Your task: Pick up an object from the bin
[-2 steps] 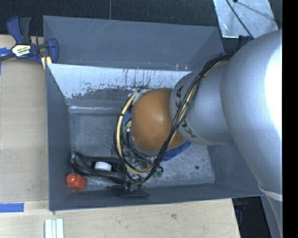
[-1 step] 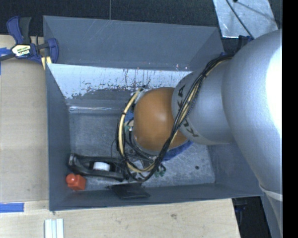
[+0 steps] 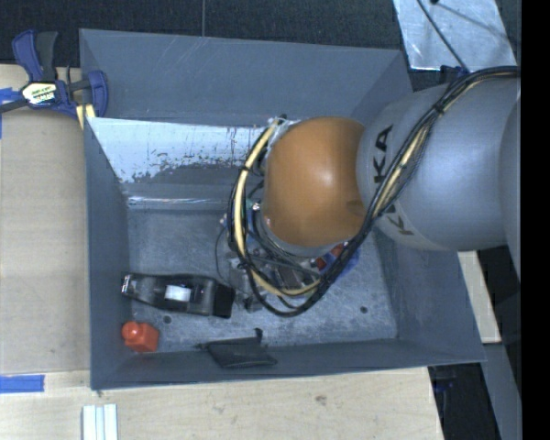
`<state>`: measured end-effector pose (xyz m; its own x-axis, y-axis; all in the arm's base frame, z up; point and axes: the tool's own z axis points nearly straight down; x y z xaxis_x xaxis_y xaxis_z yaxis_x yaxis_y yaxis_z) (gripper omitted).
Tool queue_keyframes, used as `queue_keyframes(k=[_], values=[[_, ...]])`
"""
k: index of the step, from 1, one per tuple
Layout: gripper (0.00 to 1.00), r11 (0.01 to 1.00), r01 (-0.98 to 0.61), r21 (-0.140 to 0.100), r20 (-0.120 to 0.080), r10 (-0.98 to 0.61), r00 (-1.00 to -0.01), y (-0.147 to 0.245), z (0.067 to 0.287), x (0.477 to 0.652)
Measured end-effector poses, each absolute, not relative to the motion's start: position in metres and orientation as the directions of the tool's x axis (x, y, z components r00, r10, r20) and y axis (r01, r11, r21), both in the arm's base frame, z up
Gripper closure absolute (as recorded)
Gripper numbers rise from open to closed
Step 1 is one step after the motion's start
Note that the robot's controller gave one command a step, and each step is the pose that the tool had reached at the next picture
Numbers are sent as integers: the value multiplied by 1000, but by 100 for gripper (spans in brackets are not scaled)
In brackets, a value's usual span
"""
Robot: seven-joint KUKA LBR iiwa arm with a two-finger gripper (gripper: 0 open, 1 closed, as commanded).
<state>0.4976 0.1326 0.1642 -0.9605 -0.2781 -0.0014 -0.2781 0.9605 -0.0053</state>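
Black oblong gadget point(image 3: 176, 294) with white label: flat on floor of bin point(image 3: 106, 273), lower left, just beside tool point(image 3: 245, 290). Probably stiff, light, smooth plastic; best gripped across narrow middle. Tool apart or together: cannot tell, hidden under orange cover point(image 3: 312, 181).

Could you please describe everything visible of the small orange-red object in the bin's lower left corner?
The small orange-red blocky piece, plastic by its look, sits on the grey metal bin floor near the left and front walls. Its top looks rounded. It lies apart from the long black white-labelled object above it, untouched.
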Motion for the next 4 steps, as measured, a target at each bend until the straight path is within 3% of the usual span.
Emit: queue_keyframes(k=[1, 2, 3, 4], values=[[100, 960, -282, -1, -13, -282, -959, 130, 252, 505], [100, 982, -187, 1, 2, -187, -982, 167, 172, 519], [0, 983, -185, 1, -3, -185, -983, 165, 176, 520], [0, 1000, 14, 3, 19, 14, -1000, 158, 88, 505]])
